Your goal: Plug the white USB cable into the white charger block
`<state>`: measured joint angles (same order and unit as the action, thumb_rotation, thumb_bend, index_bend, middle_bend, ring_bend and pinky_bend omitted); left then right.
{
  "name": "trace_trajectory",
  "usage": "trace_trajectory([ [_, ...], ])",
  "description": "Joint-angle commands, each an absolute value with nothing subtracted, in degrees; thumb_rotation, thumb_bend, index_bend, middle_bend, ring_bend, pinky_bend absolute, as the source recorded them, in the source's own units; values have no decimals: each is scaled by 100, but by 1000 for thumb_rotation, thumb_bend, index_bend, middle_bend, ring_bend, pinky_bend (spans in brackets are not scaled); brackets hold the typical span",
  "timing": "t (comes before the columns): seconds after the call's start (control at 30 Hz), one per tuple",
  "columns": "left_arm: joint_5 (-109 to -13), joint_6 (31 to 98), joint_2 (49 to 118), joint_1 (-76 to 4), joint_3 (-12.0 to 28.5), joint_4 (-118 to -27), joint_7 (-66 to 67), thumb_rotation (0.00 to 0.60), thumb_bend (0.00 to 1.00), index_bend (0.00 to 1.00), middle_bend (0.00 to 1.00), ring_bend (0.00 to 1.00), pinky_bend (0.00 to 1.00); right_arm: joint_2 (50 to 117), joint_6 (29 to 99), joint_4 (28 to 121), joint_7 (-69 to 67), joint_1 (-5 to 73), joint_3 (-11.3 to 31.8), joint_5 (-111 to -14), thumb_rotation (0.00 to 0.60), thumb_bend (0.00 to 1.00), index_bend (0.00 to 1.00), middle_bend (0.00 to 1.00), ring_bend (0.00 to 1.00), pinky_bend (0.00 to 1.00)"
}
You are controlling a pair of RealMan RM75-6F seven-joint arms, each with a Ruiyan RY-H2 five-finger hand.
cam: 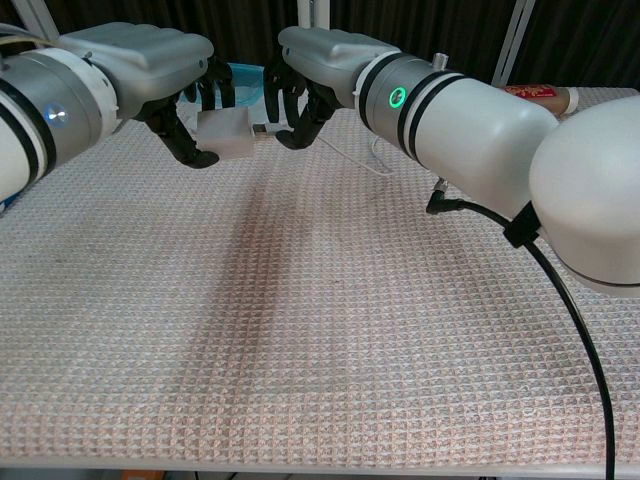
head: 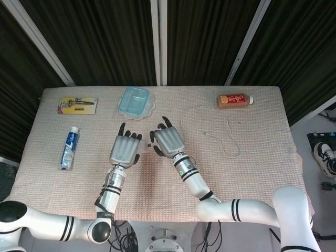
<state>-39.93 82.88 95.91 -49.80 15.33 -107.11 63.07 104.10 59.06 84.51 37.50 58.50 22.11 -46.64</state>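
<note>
Woven cloth is spread over the table, pale pink and waffle-textured. At mid-table the two hands are raised close together. The white charger block is gripped by the left hand, fingers curled around it, its open face turned to the right. The plug end of the white USB cable is pinched by the right hand between thumb and finger, and its metal tip is seen just at the block's face; whether it has entered the socket cannot be told. In the head view the same pair, left hand and right hand, are seen almost touching. The rest of the cable is trailed in a loose loop across the right part of the table. On the left a toothpaste tube is laid. Farther back, a carded tool pack, a clear blue container on a scalloped plate, and a brown bottle on its side are lined near the far edge.
</note>
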Motion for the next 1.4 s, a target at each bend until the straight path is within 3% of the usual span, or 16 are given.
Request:
trace_trajectory([
  [0.03,-3984,8311,9633,-5017,1538,-10670,6330,588,265,481,482,261,71,10415,5910,8438,3751,5882,2206,-4615,600,387,643,541,237,0],
  [1.4,-3582,8602,10058,-5398,1704,-10260,6757,590,260,481,482,262,80,10798,6297,8241,3747,6108,2276,-4078,600,386,644,546,243,0],
])
